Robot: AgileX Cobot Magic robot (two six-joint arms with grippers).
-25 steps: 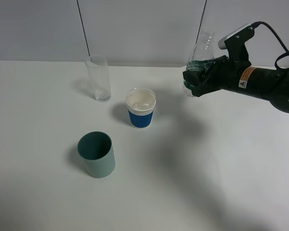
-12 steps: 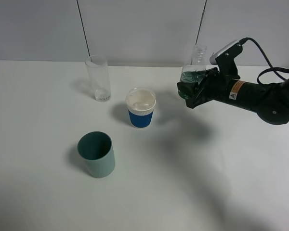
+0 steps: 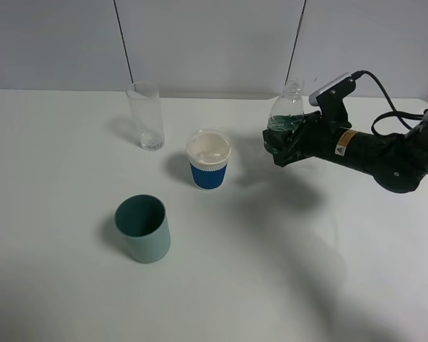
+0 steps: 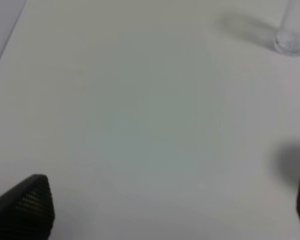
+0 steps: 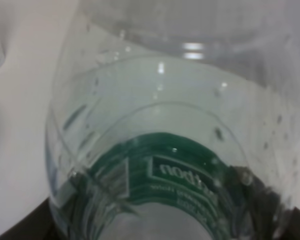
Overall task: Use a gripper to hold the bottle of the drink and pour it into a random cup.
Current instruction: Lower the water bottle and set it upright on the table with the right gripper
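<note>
— Bottle of the drink [image 3: 286, 114], where is it sitting?

— The right gripper [image 3: 284, 144] is clamping it around the green label, holding it upright above the worktop [image 3: 285, 271], to the right of the cup [image 3: 209, 160].

— And the left gripper [image 4: 155, 210]?

— Its fingers [image 4: 27, 205] are standing apart, holding nothing.

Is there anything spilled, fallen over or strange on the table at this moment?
Nothing stands out. The glass, the white paper cup and the teal cup all stand upright and apart on the table, with no liquid visible on it. The right gripper holds the bottle roughly upright.
</note>
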